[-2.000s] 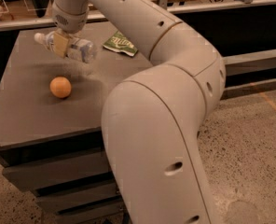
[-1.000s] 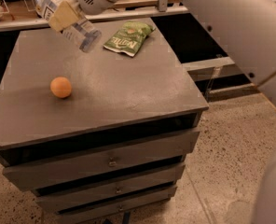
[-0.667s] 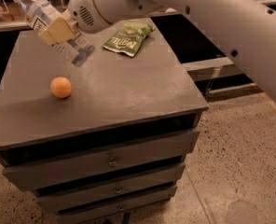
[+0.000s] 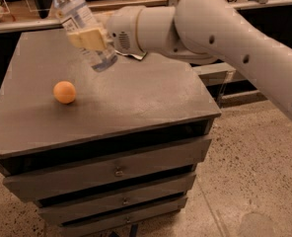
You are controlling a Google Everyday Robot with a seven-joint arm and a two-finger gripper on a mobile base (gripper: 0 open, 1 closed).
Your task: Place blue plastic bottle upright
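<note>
The blue plastic bottle [image 4: 78,21] is clear and bluish with a white-and-blue label. It hangs in the air above the grey cabinet top [image 4: 136,98], tilted with its neck up and to the left and its base well above the surface. My gripper [image 4: 89,38] is shut on the bottle's middle, its tan fingers [image 4: 87,36] wrapped across the body. The white arm [image 4: 210,28] reaches in from the right. The bottle's cap is cut off by the top edge of the view.
An orange [image 4: 64,92] lies on the left part of the cabinet top. The arm hides the back middle of the top. The cabinet has drawers [image 4: 116,169] in front. A speckled floor [image 4: 249,172] lies to the right.
The bottle has been lifted higher and turned from nearly level to steeply tilted. The arm has swung lower across the back of the cabinet and now covers the green snack bag.
</note>
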